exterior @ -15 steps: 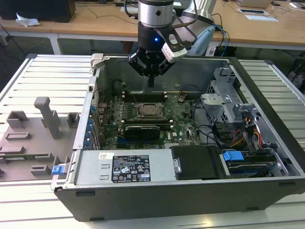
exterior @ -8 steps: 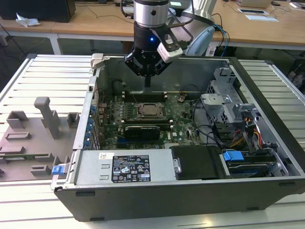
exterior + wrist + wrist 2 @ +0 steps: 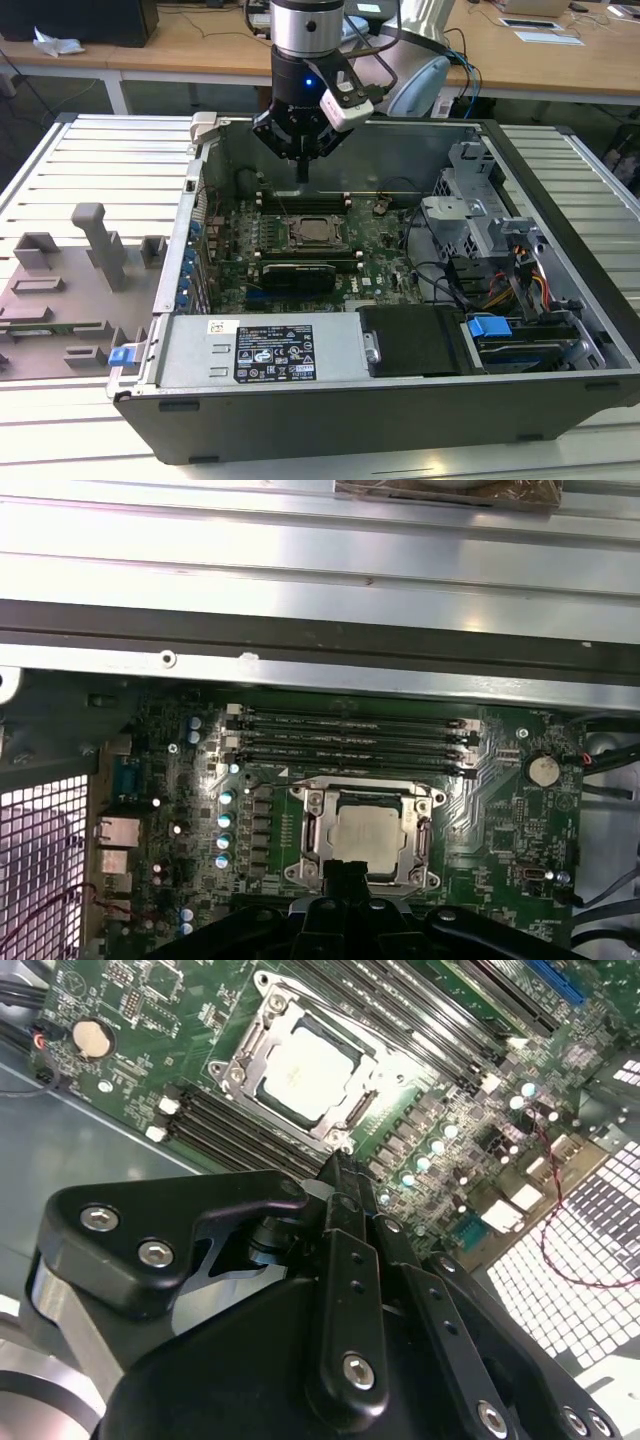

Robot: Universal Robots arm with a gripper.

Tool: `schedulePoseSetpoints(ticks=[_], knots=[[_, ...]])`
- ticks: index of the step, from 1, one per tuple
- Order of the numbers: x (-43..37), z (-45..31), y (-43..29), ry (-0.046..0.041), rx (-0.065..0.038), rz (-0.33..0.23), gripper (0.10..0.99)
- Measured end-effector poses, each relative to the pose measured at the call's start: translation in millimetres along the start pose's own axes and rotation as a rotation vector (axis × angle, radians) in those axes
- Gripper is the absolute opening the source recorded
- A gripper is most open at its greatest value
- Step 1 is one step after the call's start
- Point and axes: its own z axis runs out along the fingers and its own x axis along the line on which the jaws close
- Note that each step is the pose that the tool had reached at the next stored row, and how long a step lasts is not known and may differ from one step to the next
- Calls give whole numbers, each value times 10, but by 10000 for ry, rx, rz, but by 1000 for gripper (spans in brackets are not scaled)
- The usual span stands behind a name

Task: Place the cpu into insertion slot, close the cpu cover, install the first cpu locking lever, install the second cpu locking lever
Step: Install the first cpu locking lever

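Green circuit board [image 3: 500, 830] is seen all around the insertion slot [image 3: 294, 232], which lies on the floor of an open computer case [image 3: 400, 410]. The cpu [image 3: 365, 832] is seated flat in the insertion slot, and its pale metal top is framed by the square window of the cpu cover [image 3: 312, 828]. The cpu cover is laid flat over the insertion slot and borders the chip on all four sides in both wrist views. Whether the locking levers along the insertion slot are latched cannot be told.

The gripper [image 3: 302, 178] is held above the board, just beyond the far edge of the insertion slot in the exterior view. It is poised over the long black memory slots [image 3: 350, 735] that run beside the insertion slot. Its jaws are pressed together, tip against tip, and nothing is gripped between them. The fingertips are kept apart from the cpu cover and from the board.

A round silvery coin cell [image 3: 543, 770] is mounted near the insertion slot, past one end of the memory slots. A row of pale-topped capacitors [image 3: 224, 830] is lined up on the opposite side of the insertion slot. In the exterior view, a grey power supply [image 3: 270, 350] is fixed nearer the camera than the insertion slot. Bundled cables [image 3: 530, 285] are gathered well to the exterior view's right of the insertion slot.
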Motion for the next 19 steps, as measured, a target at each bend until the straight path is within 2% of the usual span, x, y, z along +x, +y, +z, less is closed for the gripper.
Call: schedulePoseSetpoints(ticks=[7, 15, 19], knots=[[60, 42, 3, 1, 1, -1, 106], [264, 83, 32, -1, 0, -1, 106], [327, 91, 46, 0, 0, -1, 106]])
